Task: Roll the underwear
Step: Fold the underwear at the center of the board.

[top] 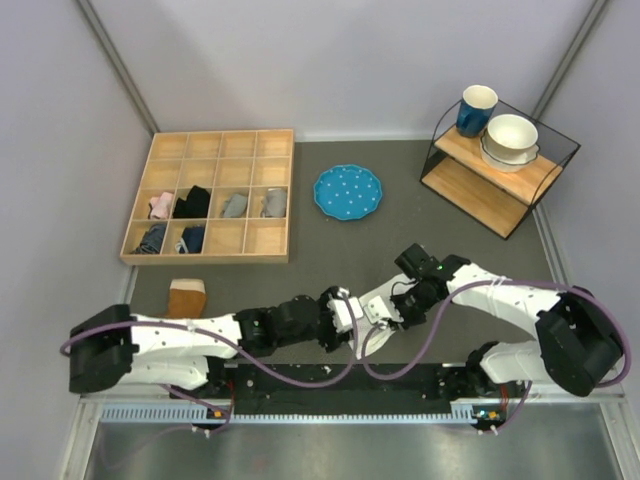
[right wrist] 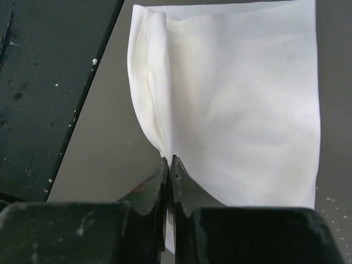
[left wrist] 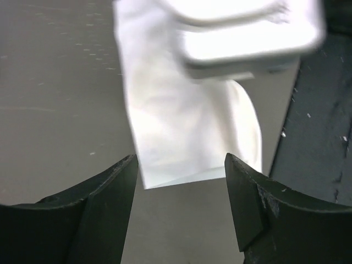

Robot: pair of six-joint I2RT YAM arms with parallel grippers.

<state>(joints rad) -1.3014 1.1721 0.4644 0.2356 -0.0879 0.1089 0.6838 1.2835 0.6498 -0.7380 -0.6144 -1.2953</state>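
Task item: underwear (right wrist: 236, 99), white, flat on table (top: 300, 280) near front edge, approx. centre, just ahead of arm bases. One long side folded over into a narrow ridge. R pincer (right wrist: 169, 160): pressed together, pinching that folded edge at its near end. L pincer (left wrist: 180, 160): spread, fingers either side of cloth's short end; contact w/ cloth not discernible. Further back, well apart: blue plate (top: 348, 191), wooden tray (top: 212, 196) w/ small cloth bundles.

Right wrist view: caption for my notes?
Right end effector pinches the folded edge of the white underwear on the grey table.
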